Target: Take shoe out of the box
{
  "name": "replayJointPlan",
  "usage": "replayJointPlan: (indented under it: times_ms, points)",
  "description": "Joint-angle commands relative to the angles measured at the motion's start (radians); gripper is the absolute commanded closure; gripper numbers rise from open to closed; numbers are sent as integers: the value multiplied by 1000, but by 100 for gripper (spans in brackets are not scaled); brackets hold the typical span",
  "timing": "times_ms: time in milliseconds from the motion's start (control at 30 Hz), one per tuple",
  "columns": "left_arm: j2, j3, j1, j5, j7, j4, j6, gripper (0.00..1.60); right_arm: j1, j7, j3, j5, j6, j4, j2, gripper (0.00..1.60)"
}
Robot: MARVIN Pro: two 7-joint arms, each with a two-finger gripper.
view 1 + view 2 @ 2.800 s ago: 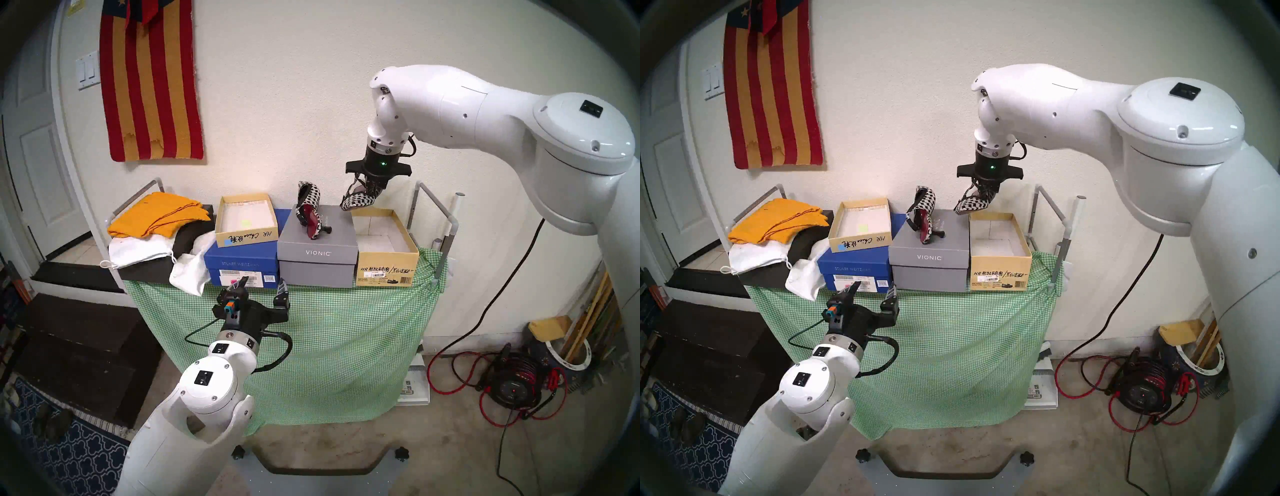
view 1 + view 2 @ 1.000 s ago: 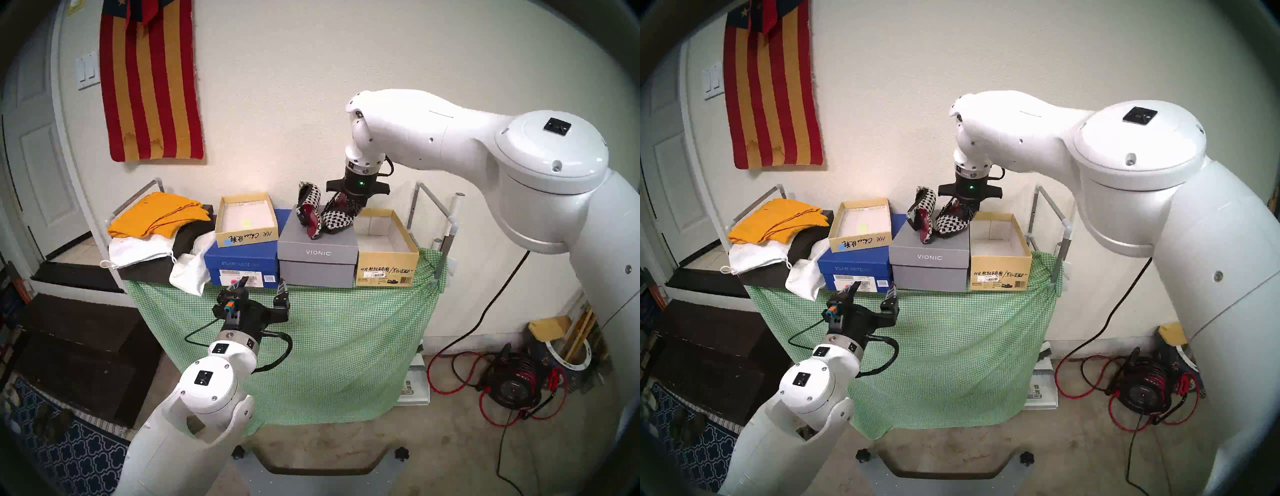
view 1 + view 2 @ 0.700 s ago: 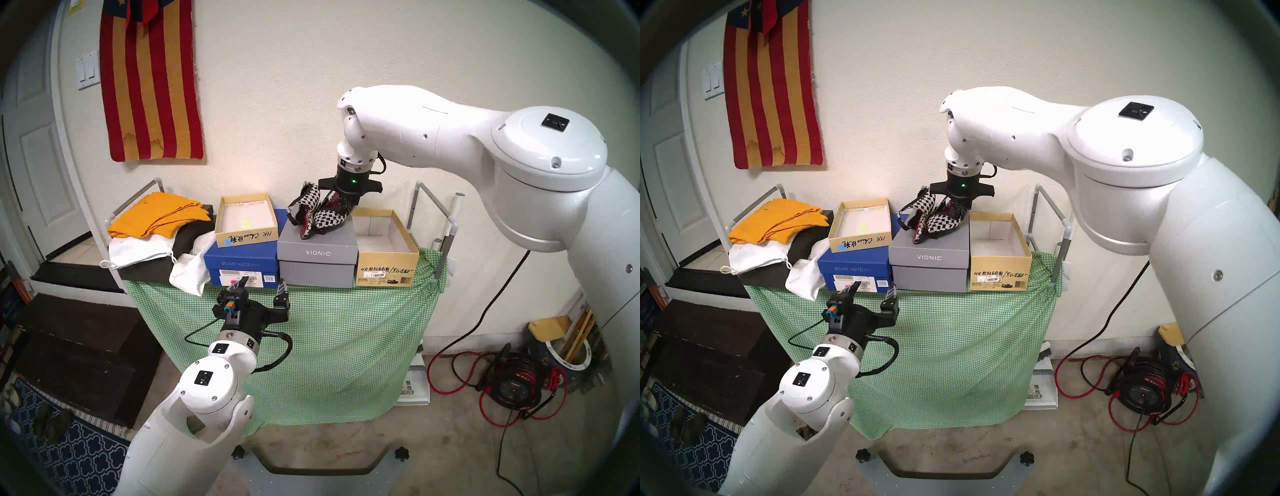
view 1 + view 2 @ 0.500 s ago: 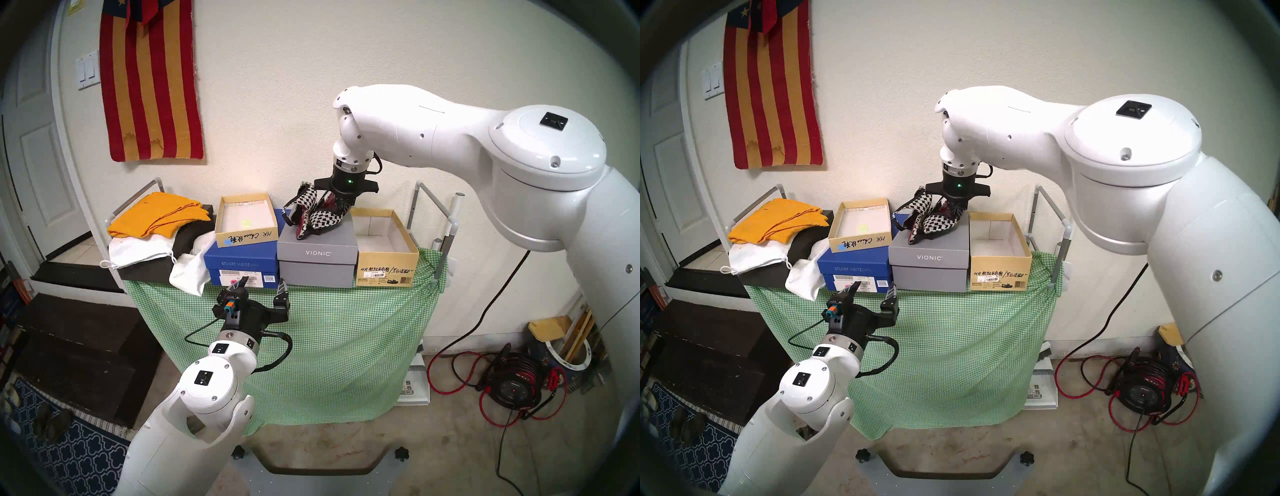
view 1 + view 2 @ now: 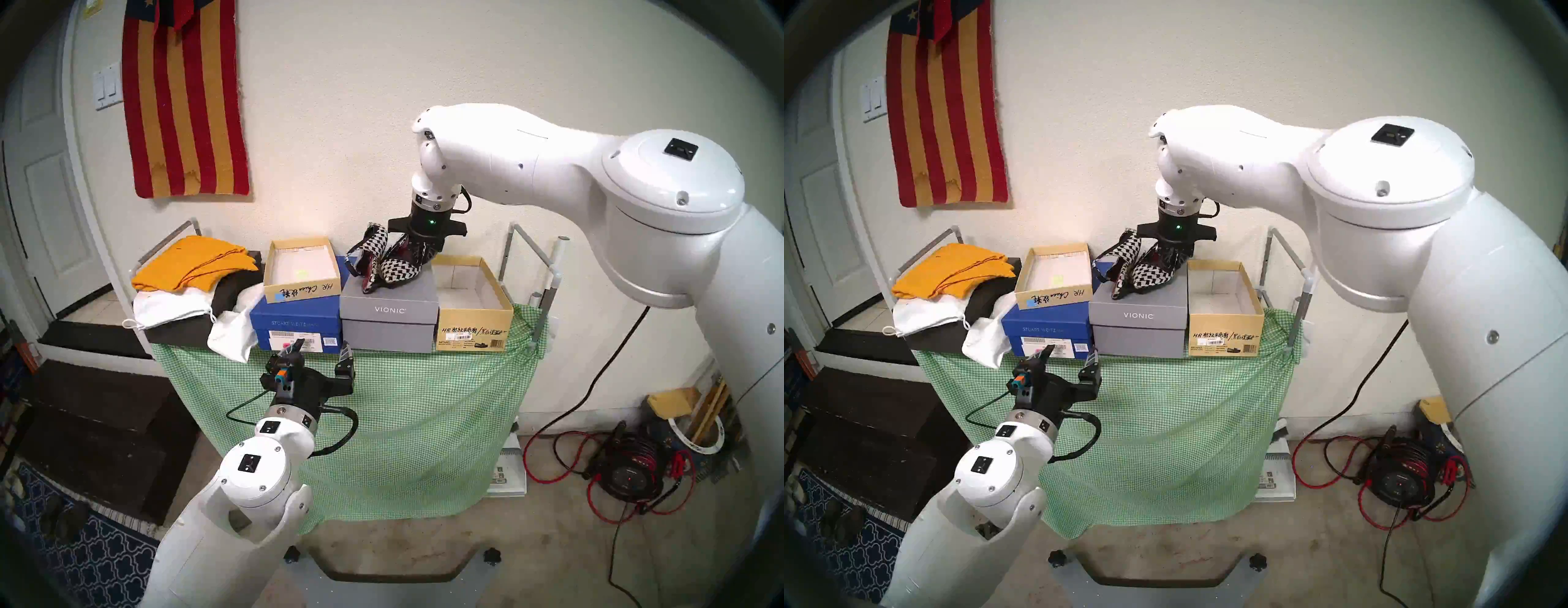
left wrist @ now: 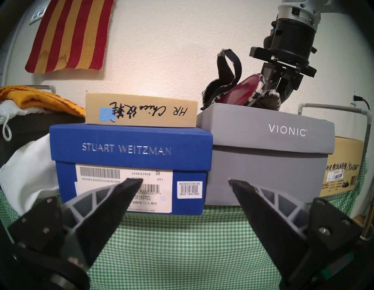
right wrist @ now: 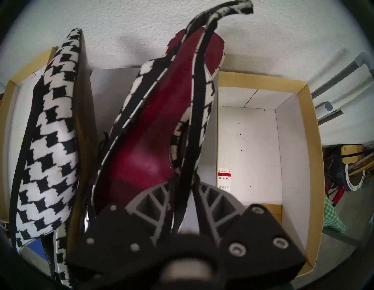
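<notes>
The tan box (image 5: 473, 327) stands at the table's right, lidless; its white inside (image 7: 249, 141) holds only a price sticker. My right gripper (image 5: 424, 252) is shut on the side of a black-and-white houndstooth shoe (image 5: 401, 271) with a dark red lining (image 7: 145, 141). That shoe rests on the grey VIONIC box (image 5: 388, 312), left of the tan box. It presses against a second houndstooth shoe (image 5: 373, 250), which leans left. My left gripper (image 5: 321, 349) is open and empty, low in front of the table.
A smaller tan box (image 5: 302, 271) sits on a blue Stuart Weitzman box (image 5: 295, 322) to the left. Yellow cloth (image 5: 195, 263) and white bags (image 5: 169, 310) lie further left. Metal rails (image 5: 534, 259) stand at the table's right end, and the wall is close behind.
My right gripper carried the shoe from above the tan box left and down onto the VIONIC box. It pushed the second shoe into a left lean. The left arm has not moved.
</notes>
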Motion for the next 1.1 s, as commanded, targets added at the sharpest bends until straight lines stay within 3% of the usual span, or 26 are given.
replayJointPlan:
  times_ms: [0,67,100,167,1067]
  points:
    - [1,-1,0,1,0,0,0,0,10,-21,-4,-1,-2,0,20,72]
    - [1,-1,0,1,0,0,0,0,15,-20,-3,-1,-2,-2,24,40]
    - [1,-1,0,1,0,0,0,0,18,-21,-3,-1,-2,-4,27,9]
    - [1,-1,0,1,0,0,0,0,19,-21,-2,-1,-2,-5,28,0]
    - [1,-1,0,1,0,0,0,0,105,2,36,-1,-2,-105,99,0]
